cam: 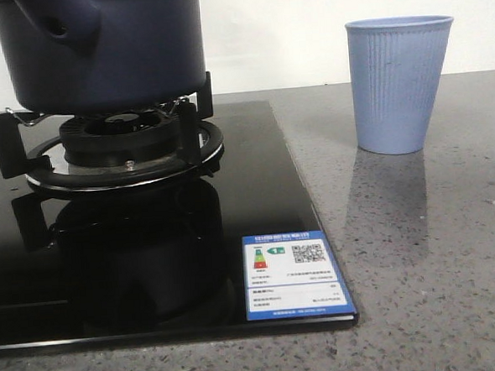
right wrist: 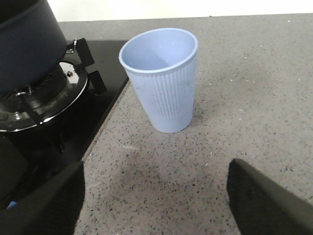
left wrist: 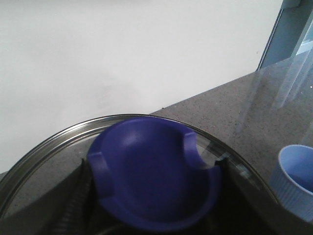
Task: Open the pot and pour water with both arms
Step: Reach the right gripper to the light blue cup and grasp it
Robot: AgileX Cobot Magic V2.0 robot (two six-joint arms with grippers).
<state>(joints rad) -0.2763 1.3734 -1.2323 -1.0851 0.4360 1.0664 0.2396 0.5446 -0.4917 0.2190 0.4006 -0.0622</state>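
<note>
Left end effector [left wrist: 151, 196]: clenched on the blue knob of a glass lid; dark fingers [left wrist: 73, 205] flank the knob on both sides in the left wrist view. The hold fits the "open pot" step, though whether the lid sits on the pot or is lifted clear of it cannot be told.
Right end effector [right wrist: 156, 200]: released, its two dark fingertips [right wrist: 44, 205] spread wide with bare tabletop between them and nothing grasped; it hangs just short of the cup, apparently waiting its turn.
Lid [left wrist: 54, 147]: clear glass with a metal rim, the knob [left wrist: 151, 176] at its centre; the knob is the sensible grip point, since the glass itself gives no purchase.
Pot [cam: 96, 52]: dark navy, resting on the burner stand [cam: 119, 147] of the black glass cooktop [cam: 256, 193]. In the front view it is at about 10 o'clock. Its stubby tubular handle [cam: 65, 24], ending in a hole, faces the camera.
Cup [cam: 401, 83]: light blue, ribbed, upright and open on the grey speckled tabletop [cam: 436, 250], at about 2 o'clock in the front view, well apart from the pot; probably the source of the water.
Label [cam: 295, 275]: blue-bordered sticker at the cooktop's near right corner, with a coloured rating chart and a QR code; its text is too small to read.
</note>
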